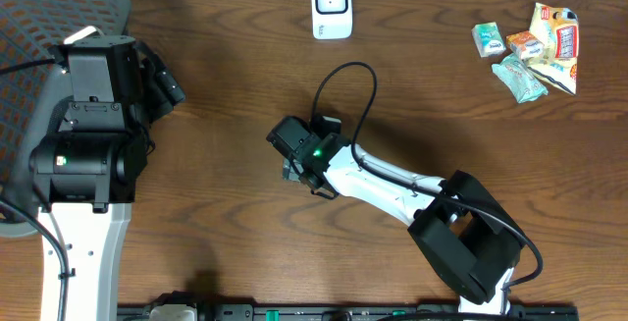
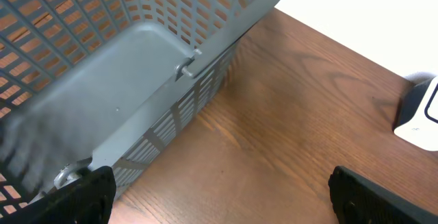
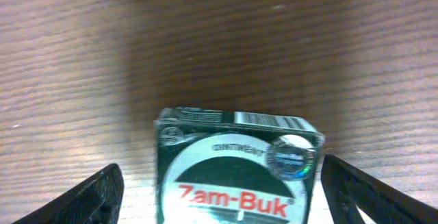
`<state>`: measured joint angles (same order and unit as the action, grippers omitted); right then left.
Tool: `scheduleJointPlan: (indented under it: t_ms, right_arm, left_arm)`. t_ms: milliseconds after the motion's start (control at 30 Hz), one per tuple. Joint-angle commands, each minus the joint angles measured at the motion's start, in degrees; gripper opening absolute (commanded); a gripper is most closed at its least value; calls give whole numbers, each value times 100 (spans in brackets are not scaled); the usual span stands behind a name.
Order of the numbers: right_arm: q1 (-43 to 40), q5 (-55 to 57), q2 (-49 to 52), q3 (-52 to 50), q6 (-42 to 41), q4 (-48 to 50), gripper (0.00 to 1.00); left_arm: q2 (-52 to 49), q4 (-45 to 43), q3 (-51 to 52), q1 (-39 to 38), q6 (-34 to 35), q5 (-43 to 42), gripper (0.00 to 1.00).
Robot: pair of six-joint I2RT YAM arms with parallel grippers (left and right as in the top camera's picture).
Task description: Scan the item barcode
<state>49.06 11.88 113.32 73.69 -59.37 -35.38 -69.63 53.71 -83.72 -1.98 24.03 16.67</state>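
At the far left the left arm hangs by a grey basket. The left jaws stand wide with nothing between them. Only bare tabletop shows there, and the basket wall is near their left finger. This arm seems to have no part in the step in hand.

In the middle the right arm reaches low over the tabletop. The task's thing, a green Zam-Buk box, lies directly between the right jaws. Those jaws are wide: a strip of wood shows on either side of the box, so neither finger touches it and nothing is held. The barcode sits on the narrow face on the far side of the box from the jaws.

The step looks like the pick-up, with the jaws set round the box and the grasp not yet made. The next move calls for closing squarely on the box's two side faces, firmly enough that it does not tip, while leaving the barcode face uncovered.

Beyond the right jaws and slightly to their right, well apart, the white scanner stands at the tabletop's far edge. Once lifted, the box would have to be carried there and turned so the barcode faces the scanner. Far to the right of the jaws lies a pile of snack packets.
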Motion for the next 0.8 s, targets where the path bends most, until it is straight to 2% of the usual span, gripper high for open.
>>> scheduleJointPlan:
  t_ms: [0,200,367,400,467,633,667,767]
  right_arm:
    - [-37,175,26,-225,-422,0,83]
    - [-7,-22,26,-299,-369,9,73]
    - [-83,-352,11,-282,297,160,68]
    - [-146,-643,-24,-278,553,249,63]
    - [-308,-1252,-144,-275,960,341,61]
    - [-765,-3106,-437,-275,1725,442,61]
    - [-949,-3956,-479,-275,1989,527,61]
    - [-1217,-5163,-490,-275,2295,564,61]
  left_arm:
    - [39,9,-74,20,28,57,97]
    - [39,9,-74,20,28,57,98]
    - [39,9,-74,20,28,57,97]
    - [39,9,-74,20,28,57,98]
    - [39,9,-74,20,28,57,98]
    - [39,9,-74,20,28,57,98]
    - [39,9,-74,20,28,57,98]
    - [39,9,-74,20,28,57,98]
